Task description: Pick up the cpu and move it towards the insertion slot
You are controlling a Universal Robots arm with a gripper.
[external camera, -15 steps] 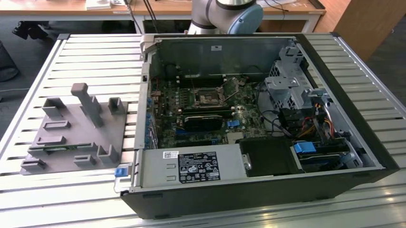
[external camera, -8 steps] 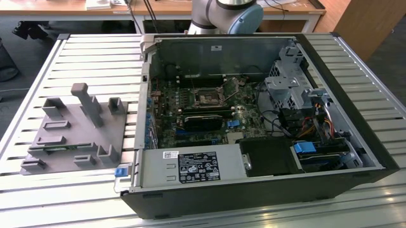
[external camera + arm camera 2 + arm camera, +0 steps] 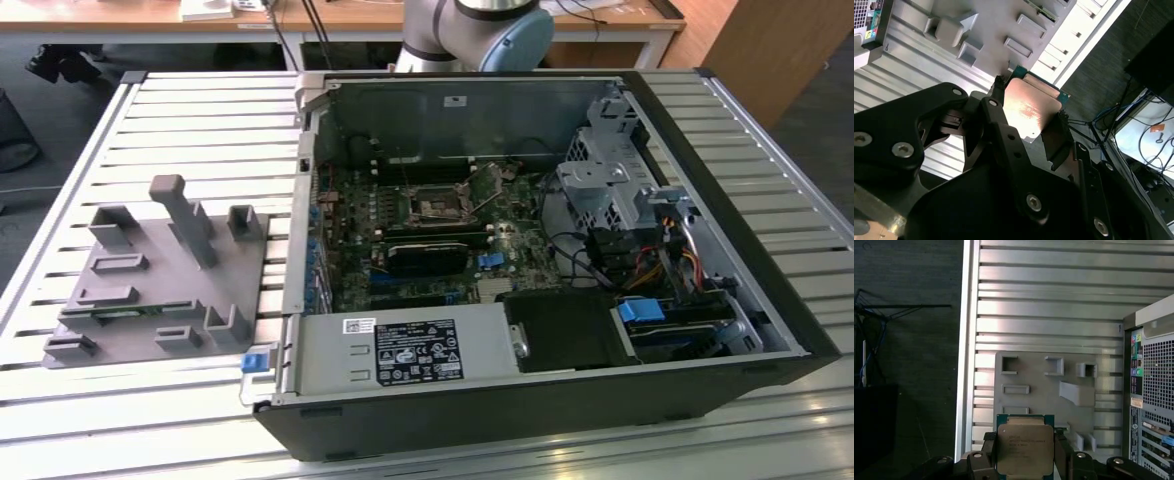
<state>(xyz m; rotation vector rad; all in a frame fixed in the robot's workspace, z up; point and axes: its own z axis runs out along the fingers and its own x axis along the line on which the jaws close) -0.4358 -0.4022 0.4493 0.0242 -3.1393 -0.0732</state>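
Metal table (image 3: 200,120), dark floor (image 3: 909,365); gripper (image 3: 1025,460) w/ cpu (image 3: 1025,442)

grey fixture (image 3: 144,288) on slatted table (image 3: 200,120) | open computer case (image 3: 534,405) just beside, exterior view's right

The cpu (image 3: 1025,450) is topped with smooth, faintly shiny metal; the grey holder (image 3: 1039,400) is made of matt plastic.

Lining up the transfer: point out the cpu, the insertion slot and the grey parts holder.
cpu (image 3: 1025,449): first wrist view, middle of its metal top.
insertion slot (image 3: 438,207): exterior view, dark centre.
grey parts holder (image 3: 174,290): exterior view, bare flat base.
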